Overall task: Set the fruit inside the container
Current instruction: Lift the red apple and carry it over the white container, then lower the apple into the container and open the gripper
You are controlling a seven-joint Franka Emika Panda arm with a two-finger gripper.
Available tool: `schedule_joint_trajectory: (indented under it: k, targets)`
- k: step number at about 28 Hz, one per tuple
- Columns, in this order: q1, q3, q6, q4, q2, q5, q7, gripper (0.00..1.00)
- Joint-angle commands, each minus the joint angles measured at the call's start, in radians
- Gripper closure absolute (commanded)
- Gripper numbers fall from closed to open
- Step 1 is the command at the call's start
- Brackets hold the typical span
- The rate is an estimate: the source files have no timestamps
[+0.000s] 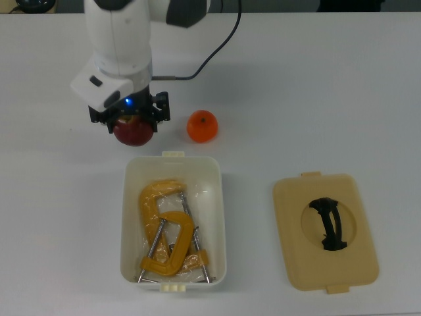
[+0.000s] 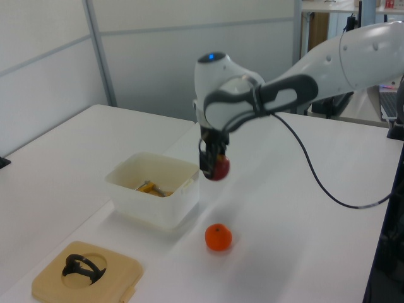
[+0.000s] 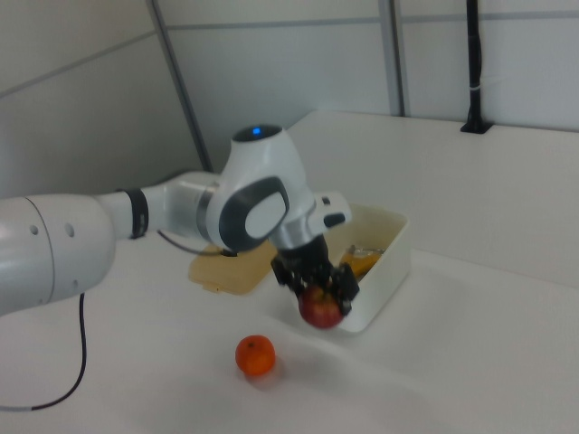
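Arm reaches in w/ wrist bent down, hand pointing at table, clamped on apple. Apple held clear of table, just outside container rim in top view. Orange on table near same short rim. Container holds yellow clamps. Beige lid well apart at top view's right.
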Motion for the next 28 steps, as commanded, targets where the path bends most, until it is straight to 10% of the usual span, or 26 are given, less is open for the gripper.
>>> schedule_joint_trajectory:
  k: [1, 11, 17, 28]
  targets:
    - [0.006, 0.003, -0.022, 0.091, 0.026, 0.077, 0.024, 0.86]
    - [0.044, 0.025, 0.255, 0.141, 0.133, 0.086, 0.182, 0.77]
    - [0.061, 0.026, 0.277, 0.143, 0.135, 0.083, 0.221, 0.0]
    - [0.058, 0.022, 0.107, 0.141, 0.092, 0.08, 0.204, 0.0]
